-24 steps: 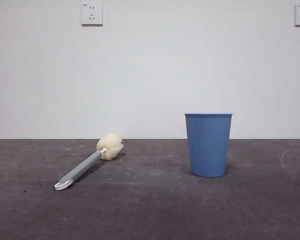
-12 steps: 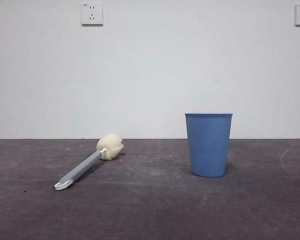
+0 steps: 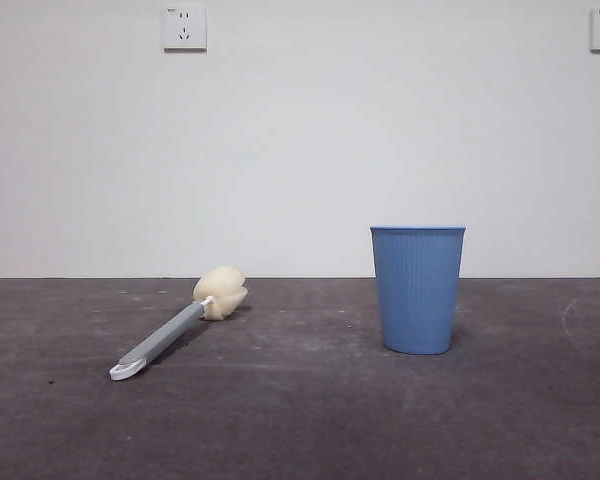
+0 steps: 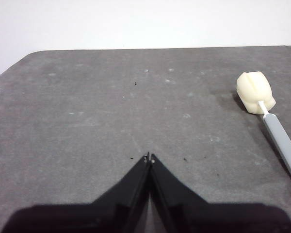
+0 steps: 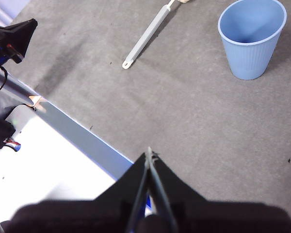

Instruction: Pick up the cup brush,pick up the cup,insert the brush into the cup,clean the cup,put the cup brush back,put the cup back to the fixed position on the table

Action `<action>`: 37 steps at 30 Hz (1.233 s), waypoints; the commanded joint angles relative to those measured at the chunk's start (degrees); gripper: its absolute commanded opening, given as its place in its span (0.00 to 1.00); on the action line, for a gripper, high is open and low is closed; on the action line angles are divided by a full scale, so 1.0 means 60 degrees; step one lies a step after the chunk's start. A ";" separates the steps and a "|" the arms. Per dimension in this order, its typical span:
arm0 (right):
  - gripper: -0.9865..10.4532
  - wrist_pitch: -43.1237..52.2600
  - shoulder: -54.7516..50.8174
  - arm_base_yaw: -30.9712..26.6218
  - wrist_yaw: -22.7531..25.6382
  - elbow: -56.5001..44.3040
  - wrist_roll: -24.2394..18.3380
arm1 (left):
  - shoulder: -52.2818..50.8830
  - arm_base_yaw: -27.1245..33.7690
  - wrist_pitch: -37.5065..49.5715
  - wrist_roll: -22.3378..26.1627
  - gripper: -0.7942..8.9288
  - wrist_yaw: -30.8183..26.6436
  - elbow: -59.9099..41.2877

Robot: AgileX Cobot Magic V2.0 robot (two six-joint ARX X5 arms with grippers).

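The cup brush [image 3: 175,329] lies flat on the table [image 3: 300,420] at the left, sponge head toward the wall, white tip nearest the front. It also shows in the left wrist view, cup brush [image 4: 266,109], and in the right wrist view, cup brush [image 5: 146,36]. The blue ribbed cup [image 3: 417,289] stands upright and empty at centre right, cup [image 5: 251,38]. My left gripper [image 4: 150,158] is shut and empty, well apart from the brush. My right gripper [image 5: 149,153] is shut, high over the table's near edge, empty.
The other arm's black gripper tip [image 5: 17,33] shows over the table's left end in the right wrist view. The table edge [image 5: 82,138] drops to a white floor. Two wall sockets [image 3: 183,28] sit on the white wall behind.
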 commanded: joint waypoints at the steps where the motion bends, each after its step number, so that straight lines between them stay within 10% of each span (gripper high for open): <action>1: 0.09 0.0040 -0.0022 0.0018 0.0025 0.0000 0.0022 | -0.0015 0.0040 0.0058 -0.0076 0.08 -0.0015 -0.0135; 18: 0.09 0.4812 -0.2656 -0.1668 0.2896 -0.1694 -0.2113 | -0.0015 0.0040 0.0058 -0.0076 0.08 -0.0015 -0.0135; 37: 0.09 0.8681 -0.6098 -0.3850 0.2769 -0.8375 -0.0969 | -0.0015 0.0040 0.0055 -0.0076 0.08 -0.0015 -0.0135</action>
